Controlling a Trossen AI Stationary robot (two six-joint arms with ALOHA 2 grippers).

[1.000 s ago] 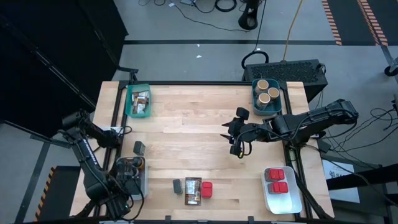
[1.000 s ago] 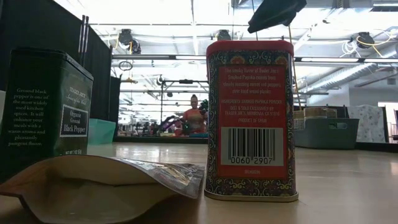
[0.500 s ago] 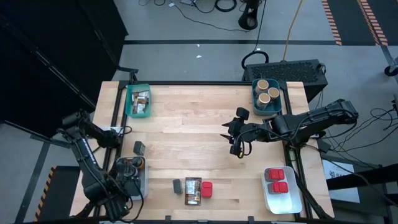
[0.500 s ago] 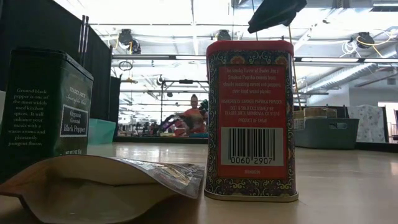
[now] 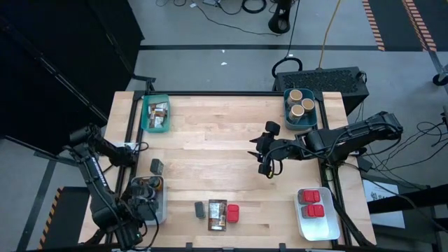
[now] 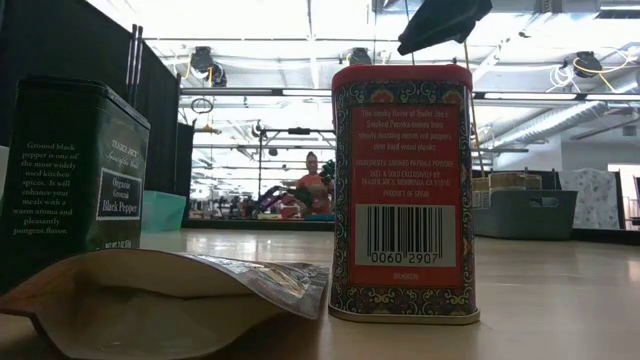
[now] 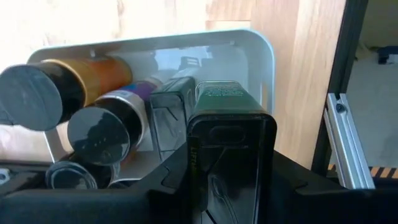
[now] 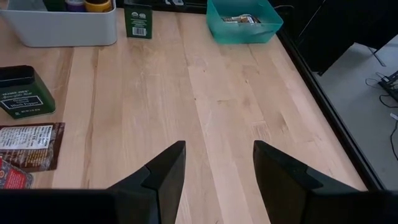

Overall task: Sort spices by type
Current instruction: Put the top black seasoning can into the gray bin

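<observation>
My left gripper (image 5: 145, 197) hangs over the white bin (image 7: 261, 56) at the table's near left and is shut on a dark green tin (image 7: 230, 137). Several dark round jars (image 7: 99, 134) lie in that bin. My right gripper (image 8: 216, 168) stands open above bare wood at mid-table, nothing between its fingers. Loose spices stand near the front edge: a black pepper tin (image 6: 75, 170), a brown packet (image 6: 170, 295) lying flat and an upright red tin (image 6: 403, 190). Another dark tin (image 5: 157, 166) stands just beyond the white bin. My left gripper pinches the dark green tin by two opposite side walls (image 7: 194, 162), just below its lid, one finger on each side. The fingers come from above, pointing down. The tin stands upright in the hold, in the air above the white bin.
A teal bin (image 5: 155, 114) with packets sits at the far left, a teal bin (image 5: 301, 108) with tan cylinders at the far right, and a white tray (image 5: 316, 213) with red tins at the near right. Open wood lies across the middle of the table.
</observation>
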